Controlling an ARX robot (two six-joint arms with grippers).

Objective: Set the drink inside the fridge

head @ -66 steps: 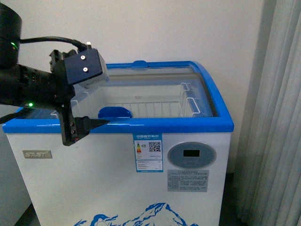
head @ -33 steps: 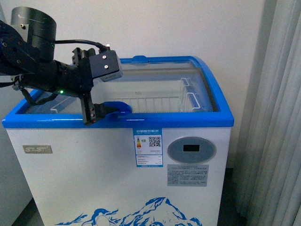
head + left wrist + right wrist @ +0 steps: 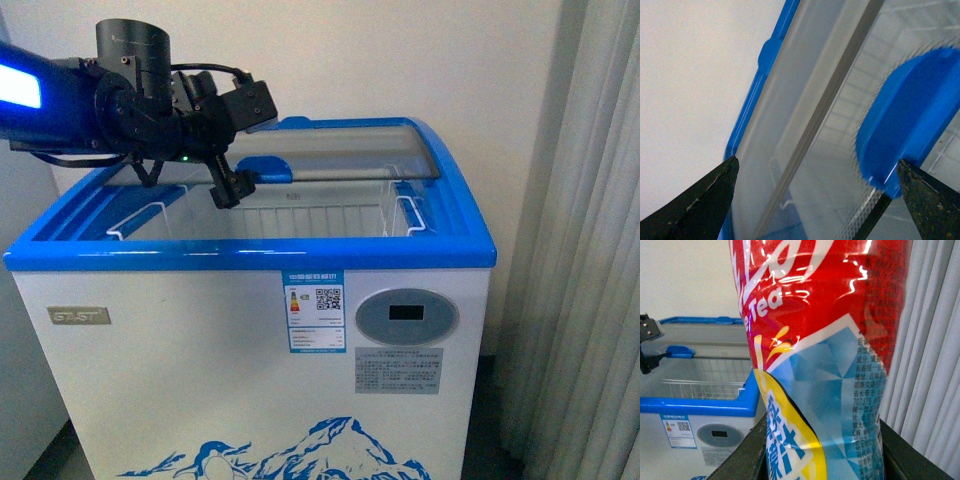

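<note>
The fridge (image 3: 200, 360) is a white chest cooler with a blue rim, a penguin-and-mountain decal and an oval grey display. Its curved glass lid (image 3: 340, 158) is slid to the back, so the front half is uncovered. My left gripper (image 3: 232, 188) is open over the fridge, right beside the lid's blue handle (image 3: 265, 168). In the left wrist view the handle (image 3: 910, 125) lies by one fingertip of the open gripper (image 3: 817, 200). My right gripper (image 3: 820, 460) is shut on the drink bottle (image 3: 820, 355), with a red, blue and yellow tea label, held to the right of the fridge (image 3: 700, 405).
White wire baskets (image 3: 320, 220) hang inside the fridge. A grey curtain (image 3: 590, 250) hangs close to its right side and shows behind the bottle (image 3: 935, 340). A white wall stands behind. My right arm is out of the front view.
My left gripper has moved from the fridge's front rim towards the back together with the blue handle. The glass lid has slid back and uncovered the front of the fridge.
</note>
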